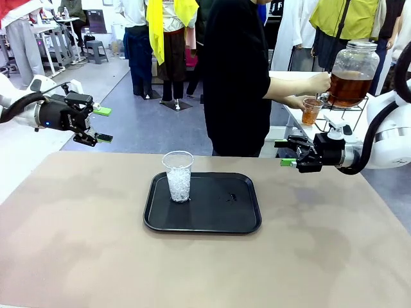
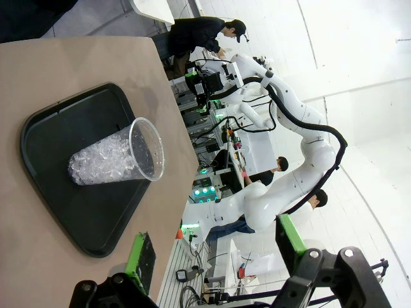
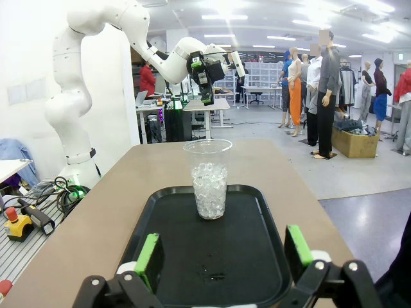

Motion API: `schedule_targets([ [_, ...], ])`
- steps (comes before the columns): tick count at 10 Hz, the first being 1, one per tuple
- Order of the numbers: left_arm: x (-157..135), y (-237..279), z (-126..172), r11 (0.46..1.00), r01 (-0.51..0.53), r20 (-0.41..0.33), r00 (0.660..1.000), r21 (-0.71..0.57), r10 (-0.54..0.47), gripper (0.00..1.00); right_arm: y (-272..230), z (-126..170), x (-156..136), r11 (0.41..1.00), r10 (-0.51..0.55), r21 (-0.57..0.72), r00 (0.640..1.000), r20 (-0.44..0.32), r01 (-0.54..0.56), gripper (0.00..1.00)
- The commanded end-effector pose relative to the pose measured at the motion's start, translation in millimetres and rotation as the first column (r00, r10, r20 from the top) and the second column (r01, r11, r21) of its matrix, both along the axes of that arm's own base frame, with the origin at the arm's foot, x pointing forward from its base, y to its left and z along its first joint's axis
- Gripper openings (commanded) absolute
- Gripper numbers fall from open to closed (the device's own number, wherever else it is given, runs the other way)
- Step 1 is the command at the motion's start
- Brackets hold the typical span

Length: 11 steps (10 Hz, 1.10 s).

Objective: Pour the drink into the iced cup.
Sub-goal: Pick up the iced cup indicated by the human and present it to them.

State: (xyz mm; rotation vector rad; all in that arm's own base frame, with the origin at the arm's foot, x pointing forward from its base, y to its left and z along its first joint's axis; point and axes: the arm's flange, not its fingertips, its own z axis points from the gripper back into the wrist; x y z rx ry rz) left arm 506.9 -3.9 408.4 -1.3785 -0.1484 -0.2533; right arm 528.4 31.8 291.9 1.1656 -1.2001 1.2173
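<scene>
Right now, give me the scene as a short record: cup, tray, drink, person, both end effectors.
iced cup: upright on the tray, part filled with ice, no drink
tray: black, flat on the table
drink: amber, in the dispenser jar at far right
person's hand: at the jar, small cup with amber liquid held below
left end effector: open, empty, in the air at left
right end effector: open, empty, in the air right of the tray

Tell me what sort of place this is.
Most likely a robotics lab in an open hall: a white robot arm is mounted beside the table, an emergency-stop box and cables lie alongside, and workbenches stand farther off.
</scene>
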Motion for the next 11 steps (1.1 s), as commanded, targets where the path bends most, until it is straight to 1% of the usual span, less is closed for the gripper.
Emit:
schedule_targets([
  [1, -0.3, 0.7, 0.4, 1.0, 0.002, 0.002, 1.0, 0.002, -0.002, 1.0, 2.2, 4.3, 4.9, 1.0, 0.002, -0.008, 1.0, -0.001, -0.002, 1.0],
  [11, -0.3, 0.7, 0.4, 1.0, 0.002, 0.002, 1.0, 0.002, -0.002, 1.0, 2.2, 4.3, 4.9, 1.0, 0.002, -0.008, 1.0, -0.001, -0.002, 1.0],
])
